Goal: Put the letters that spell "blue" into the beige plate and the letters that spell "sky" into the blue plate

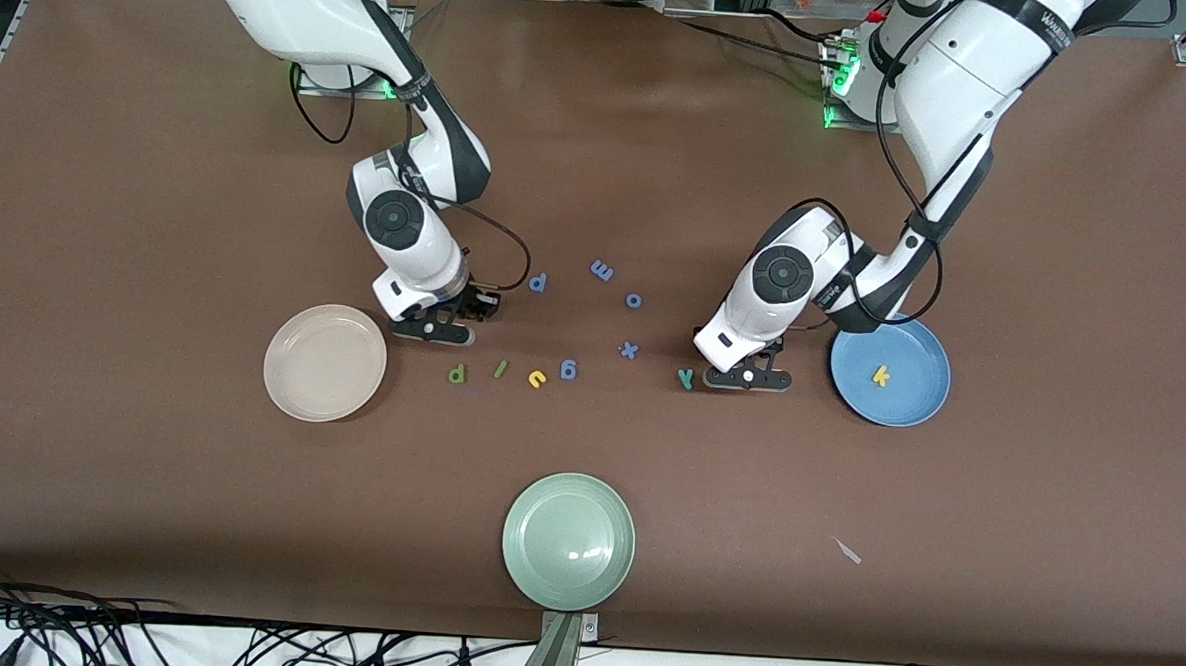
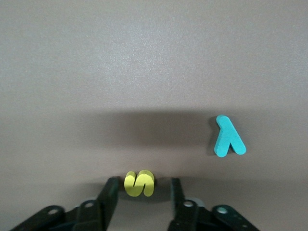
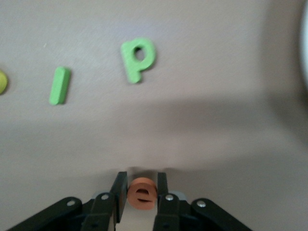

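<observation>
right tool (image 3: 142,192) clamped on small orange foam e (image 3: 143,193) | left tool (image 2: 142,192) around yellow foam s (image 2: 139,183), fingers slightly apart, grip uncertain

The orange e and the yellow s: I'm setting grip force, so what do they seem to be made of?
Both look like matte foam. The orange e, between the right tool's fingers, is thick, soft-edged and free of glare. The yellow s, between the left tool's fingers, has the same dull, rounded look. Firmness cannot be judged.

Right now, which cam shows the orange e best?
Right wrist view: the orange e sits large between the right end effector fingers. In the front view that end effector hides it. The left wrist view shows none of it.
</observation>
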`<act>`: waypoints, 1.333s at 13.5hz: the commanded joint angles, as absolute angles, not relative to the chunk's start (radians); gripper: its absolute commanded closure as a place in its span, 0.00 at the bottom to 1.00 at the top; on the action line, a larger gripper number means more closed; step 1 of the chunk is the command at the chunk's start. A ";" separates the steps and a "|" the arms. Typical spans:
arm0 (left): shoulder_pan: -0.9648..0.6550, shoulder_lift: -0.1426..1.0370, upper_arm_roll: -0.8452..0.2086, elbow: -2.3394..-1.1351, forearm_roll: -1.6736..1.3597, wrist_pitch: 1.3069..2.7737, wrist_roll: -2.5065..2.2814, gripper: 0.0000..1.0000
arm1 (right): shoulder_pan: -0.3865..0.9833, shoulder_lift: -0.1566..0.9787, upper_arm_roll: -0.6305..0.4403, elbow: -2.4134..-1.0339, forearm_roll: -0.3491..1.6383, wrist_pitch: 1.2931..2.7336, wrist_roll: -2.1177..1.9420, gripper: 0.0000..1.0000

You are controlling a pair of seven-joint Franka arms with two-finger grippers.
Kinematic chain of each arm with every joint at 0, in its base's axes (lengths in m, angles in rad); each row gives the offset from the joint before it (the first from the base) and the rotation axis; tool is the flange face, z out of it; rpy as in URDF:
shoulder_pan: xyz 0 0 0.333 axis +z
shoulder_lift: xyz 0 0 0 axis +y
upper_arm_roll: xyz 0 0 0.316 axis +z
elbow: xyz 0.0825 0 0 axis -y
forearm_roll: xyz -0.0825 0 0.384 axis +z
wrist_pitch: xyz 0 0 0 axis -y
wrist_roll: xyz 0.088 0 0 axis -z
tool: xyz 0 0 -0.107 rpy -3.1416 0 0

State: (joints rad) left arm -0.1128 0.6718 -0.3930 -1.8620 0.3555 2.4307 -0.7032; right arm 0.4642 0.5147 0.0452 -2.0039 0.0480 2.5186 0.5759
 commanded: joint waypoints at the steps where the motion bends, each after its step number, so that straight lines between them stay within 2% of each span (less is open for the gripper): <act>1: -0.115 0.684 -0.391 -1.839 0.394 2.430 -0.695 0.83 | 0.468 0.445 -0.029 -1.979 0.064 2.387 0.442 0.70; 2: -0.117 0.678 -0.393 -1.839 0.396 2.421 -0.698 0.88 | 0.468 0.440 -0.056 -1.947 0.064 2.334 0.390 0.70; 4: -0.120 0.648 -0.390 -1.838 0.394 2.383 -0.687 0.88 | 0.466 0.433 -0.118 -1.886 0.066 2.229 0.278 0.70; 6: -0.118 0.597 -0.390 -1.836 0.394 2.307 -0.687 0.99 | 0.451 0.439 -0.178 -1.868 0.072 2.221 0.142 0.69; 9: -0.097 0.525 -0.377 -1.835 0.394 2.189 -0.629 0.99 | 0.396 0.456 -0.178 -1.868 0.112 2.233 0.051 0.65; 12: -0.006 0.508 -0.370 -1.845 0.396 2.097 -0.497 0.93 | 0.397 0.456 -0.178 -1.875 0.114 2.243 0.069 0.30; 13: 0.035 0.508 -0.371 -1.853 0.408 2.094 -0.473 0.93 | 0.400 0.456 -0.175 -1.871 0.118 2.243 0.078 0.26; 15: 0.080 0.509 -0.371 -1.871 0.465 2.088 -0.451 0.91 | 0.414 0.460 -0.169 -1.862 0.169 2.244 0.127 0.26; 16: 0.113 0.515 -0.376 -1.887 0.481 2.094 -0.451 0.71 | 0.423 0.463 -0.164 -1.852 0.184 2.244 0.143 0.26; 17: 0.126 0.520 -0.379 -1.890 0.482 2.098 -0.456 0.09 | 0.432 0.475 -0.160 -1.832 0.187 2.244 0.170 0.26; 18: 0.120 0.522 -0.382 -1.887 0.479 2.098 -0.462 0.00 | 0.451 0.483 -0.149 -1.815 0.187 2.244 0.210 0.26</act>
State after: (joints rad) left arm 0.1148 0.5246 -0.3623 -1.8763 0.4507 2.0981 -0.4602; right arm 0.4251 0.4574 -0.1619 -1.8628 0.1652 2.2466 0.1492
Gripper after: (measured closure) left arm 0.687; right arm 0.256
